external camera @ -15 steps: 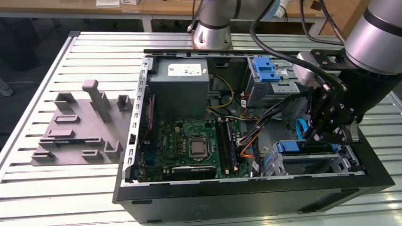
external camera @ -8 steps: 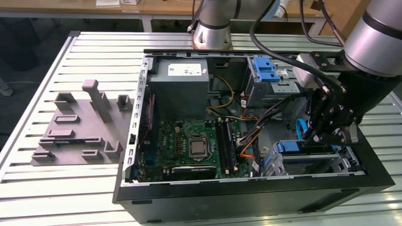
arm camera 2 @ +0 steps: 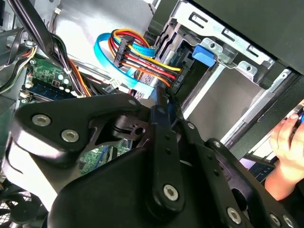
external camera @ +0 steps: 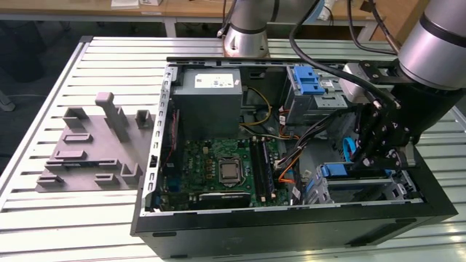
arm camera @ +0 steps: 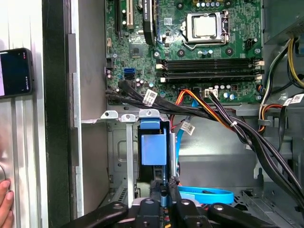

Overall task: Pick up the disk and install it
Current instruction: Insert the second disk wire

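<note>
Down inside the open computer case (external camera: 291, 229), the gripper (external camera: 378, 158) hangs at the drive bay on the exterior view's right, its black linkage pointing into the chassis from the silver arm (external camera: 444, 43) above. Its jaws look drawn close together around a thin blue edge, apparently the carrier frame of the disk (arm camera: 154, 149) (the drive's silver body is hidden, so I cannot be sure). That blue piece stands in the metal drive cage (arm camera: 121, 156) in the first wrist view, just below the motherboard (arm camera: 190, 47). A blue cable (arm camera: 206, 194) lies beside the fingertips. A person's hand (arm camera 2: 287, 156) shows beyond the case wall in the second wrist view.
</note>
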### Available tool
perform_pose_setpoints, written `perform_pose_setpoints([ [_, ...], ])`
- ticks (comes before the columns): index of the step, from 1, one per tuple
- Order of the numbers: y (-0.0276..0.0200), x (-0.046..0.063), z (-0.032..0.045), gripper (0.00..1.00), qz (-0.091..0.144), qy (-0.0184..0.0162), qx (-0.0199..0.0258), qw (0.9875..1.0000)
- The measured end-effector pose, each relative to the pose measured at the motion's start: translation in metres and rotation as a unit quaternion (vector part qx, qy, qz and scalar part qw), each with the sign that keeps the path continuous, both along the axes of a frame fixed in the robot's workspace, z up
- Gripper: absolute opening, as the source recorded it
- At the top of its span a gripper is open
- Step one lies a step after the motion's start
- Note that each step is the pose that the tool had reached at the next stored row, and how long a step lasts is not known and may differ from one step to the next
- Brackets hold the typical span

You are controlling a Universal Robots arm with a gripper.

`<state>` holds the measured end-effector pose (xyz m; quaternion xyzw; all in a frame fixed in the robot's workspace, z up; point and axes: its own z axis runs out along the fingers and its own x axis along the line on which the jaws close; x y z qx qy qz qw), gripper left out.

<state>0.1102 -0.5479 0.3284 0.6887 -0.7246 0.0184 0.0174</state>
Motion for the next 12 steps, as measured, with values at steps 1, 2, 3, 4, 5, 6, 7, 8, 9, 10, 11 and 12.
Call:
perform_pose_setpoints([
  [1,0.0,0.0,0.0,0.24,0.0,0.0,0.0,1.0],
  [2,0.0,0.0,0.0003,0.24,0.0,0.0,0.0001,1.0],
  [3,0.0,0.0,0.001,0.24,0.0,0.0,0.0003,1.0],
  [4,0.0,0.0,0.002,0.24,0.0,0.0,0.0008,1.0],
  [5,0.0,0.0,0.0036,0.24,0.0,0.0,0.0013,1.0],
  [6,0.0,0.0,0.005,0.24,0.0,0.0,0.0016,1.0],
  [7,0.0,0.0,0.0062,0.24,0.0,0.0,0.0017,1.0],
  [8,0.0,0.0,0.0073,0.24,0.0,0.0,0.0017,1.0],
  [9,0.0,0.0,0.0083,0.24,0.0,0.0,0.0018,1.0],
  [10,0.0,0.0,0.0094,0.24,0.0,0.0,0.0018,1.0],
  [11,0.0,0.0,0.0108,0.24,0.0,0.0,0.0017,1.0],
  [12,0.0,0.0,0.0121,0.24,0.0,0.0,0.0017,1.0],
])
